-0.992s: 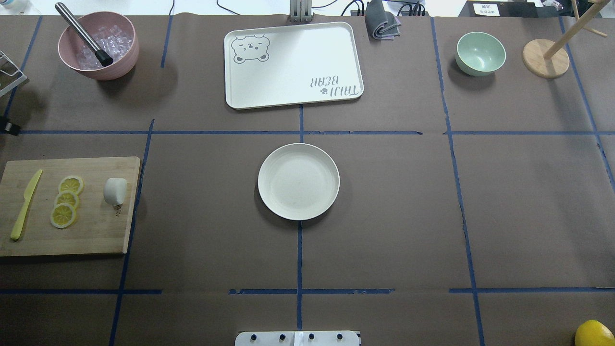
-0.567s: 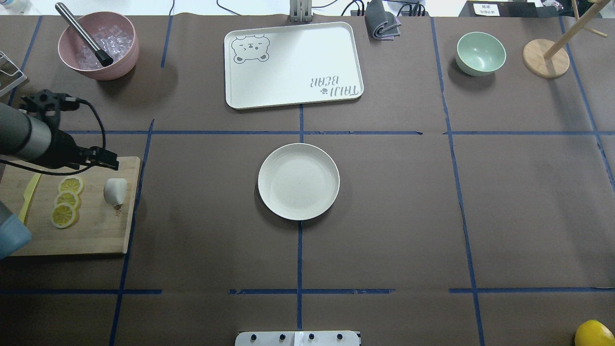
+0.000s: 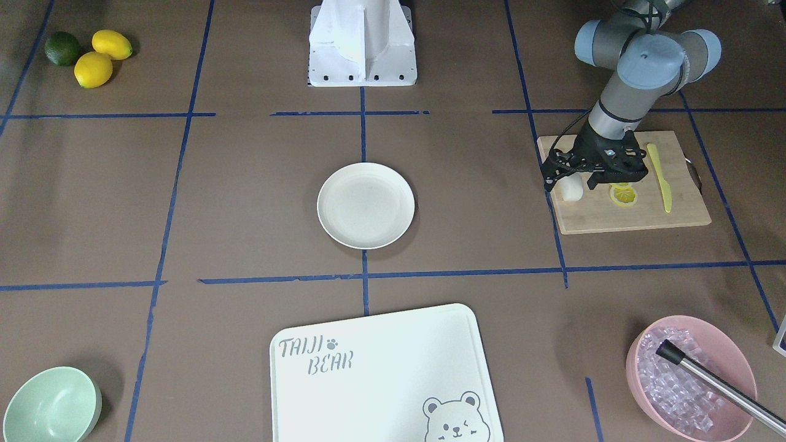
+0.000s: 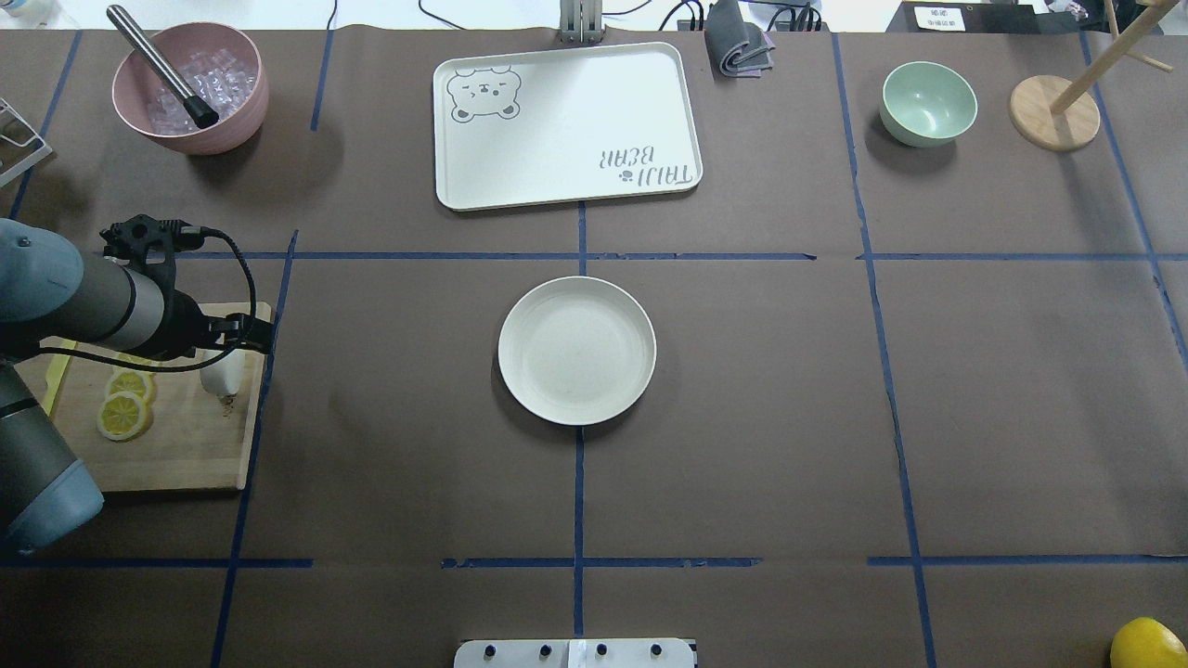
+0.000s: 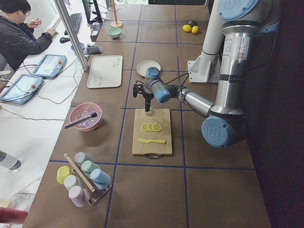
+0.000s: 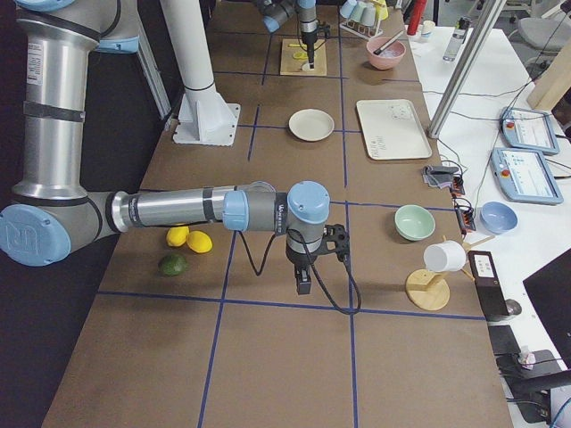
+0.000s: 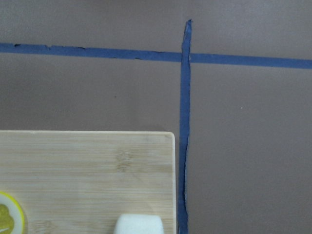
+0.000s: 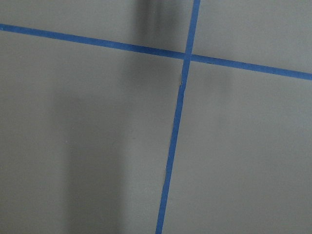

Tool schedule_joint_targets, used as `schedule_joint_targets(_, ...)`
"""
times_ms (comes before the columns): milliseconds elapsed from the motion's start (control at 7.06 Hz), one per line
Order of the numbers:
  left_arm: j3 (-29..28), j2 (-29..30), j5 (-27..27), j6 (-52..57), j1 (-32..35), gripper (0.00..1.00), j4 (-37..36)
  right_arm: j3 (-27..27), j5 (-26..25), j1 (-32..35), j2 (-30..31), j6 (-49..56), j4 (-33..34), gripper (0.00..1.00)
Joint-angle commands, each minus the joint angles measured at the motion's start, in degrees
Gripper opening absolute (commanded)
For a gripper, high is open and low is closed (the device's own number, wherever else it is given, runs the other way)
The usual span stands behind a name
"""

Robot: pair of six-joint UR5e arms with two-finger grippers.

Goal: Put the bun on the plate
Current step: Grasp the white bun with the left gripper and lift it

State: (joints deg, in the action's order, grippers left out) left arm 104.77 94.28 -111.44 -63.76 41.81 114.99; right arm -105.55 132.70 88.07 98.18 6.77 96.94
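Note:
The bun is a small white roll at the right edge of a wooden cutting board, and it also shows as the bun and at the bottom edge of the left wrist view, bun. My left gripper hangs just over it; its fingers are open. The cream plate sits bare at the table's centre, well to the right of the board. My right gripper shows only in the exterior right view, low over bare table, so I cannot tell its state.
Lemon slices and a yellow knife share the board. At the back stand a pink bowl of ice with a metal rod, a bear-print tray, a mint bowl and a wooden stand. A lemon lies front right.
My left arm came in from the left edge and swung right over the board, now above the bun. It covers the top lemon slice. Bun and plate have not moved.

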Motion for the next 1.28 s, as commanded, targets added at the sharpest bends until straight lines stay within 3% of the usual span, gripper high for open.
schedule_joint_targets(0, -0.27, -1.29, -0.36, -0.04, -0.32, 1.0, -0.03, 0.0, 0.01, 0.0, 0.08, 0.0, 0.0, 1.0)
schedule_joint_targets(283, -1.06, -1.29, -0.27, 0.04, -0.5, 1.0, -0.03, 0.0, 0.01, 0.0, 0.08, 0.0, 0.0, 1.0)
schedule_joint_targets(425, -1.58, -1.21, 0.16, 0.13, -0.5, 0.76, -0.03, 0.0, 0.01, 0.0, 0.08, 0.0, 0.0, 1.0)
schedule_joint_targets(567, -1.68, -1.29, 0.08, 1.18, -0.5, 0.42, -0.03, 0.0, 0.01, 0.0, 0.08, 0.0, 0.0, 1.0)
schedule_joint_targets(708, -1.68, -1.29, -0.01, 1.53, -0.5, 0.29, -0.03, 0.0, 0.01, 0.0, 0.08, 0.0, 0.0, 1.0)
schedule_joint_targets(992, -0.28, -0.51, -0.18, 1.54, -0.42, 0.24, -0.47, 0.0, 0.01, 0.0, 0.08, 0.0, 0.0, 1.0)
schedule_joint_targets(1133, 1.47, 2.02, -0.18, 1.45, -0.24, 0.24, -6.39, -0.09, 0.1, 0.0, 0.08, -0.09, 0.0, 1.0)
